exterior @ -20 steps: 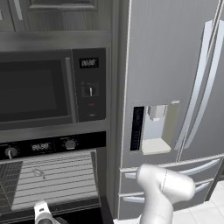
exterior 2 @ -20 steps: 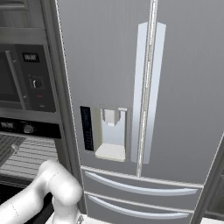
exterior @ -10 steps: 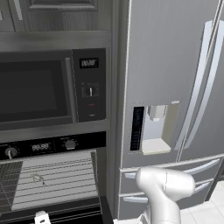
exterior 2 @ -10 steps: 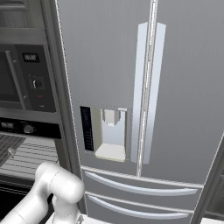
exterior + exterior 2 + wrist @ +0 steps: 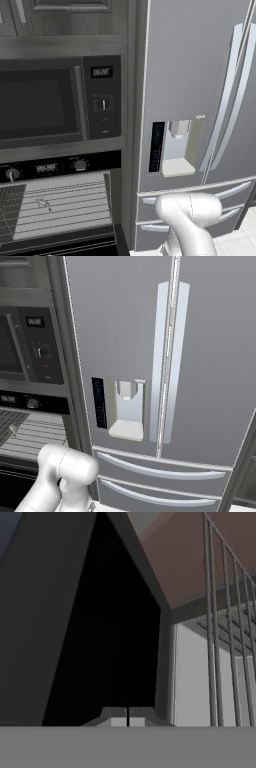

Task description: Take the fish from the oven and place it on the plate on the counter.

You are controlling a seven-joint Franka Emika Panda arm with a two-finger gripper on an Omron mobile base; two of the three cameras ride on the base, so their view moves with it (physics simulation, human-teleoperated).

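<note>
With the tool (image 5: 128, 721) seen shut on nothing, it should be reopened before the fish (image 5: 44, 204), at nine o'clock on the oven (image 5: 60, 207) rack, is approached.

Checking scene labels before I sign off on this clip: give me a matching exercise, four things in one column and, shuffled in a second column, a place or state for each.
Things
1. fish
2. microwave
3. water dispenser
4. gripper

Places or states
A. set into the refrigerator door
B. lying on the wire rack of the open oven
C. shut, fingertips together
D. built in directly above the oven, door closed

Pairs: 1-B, 2-D, 3-A, 4-C
</note>
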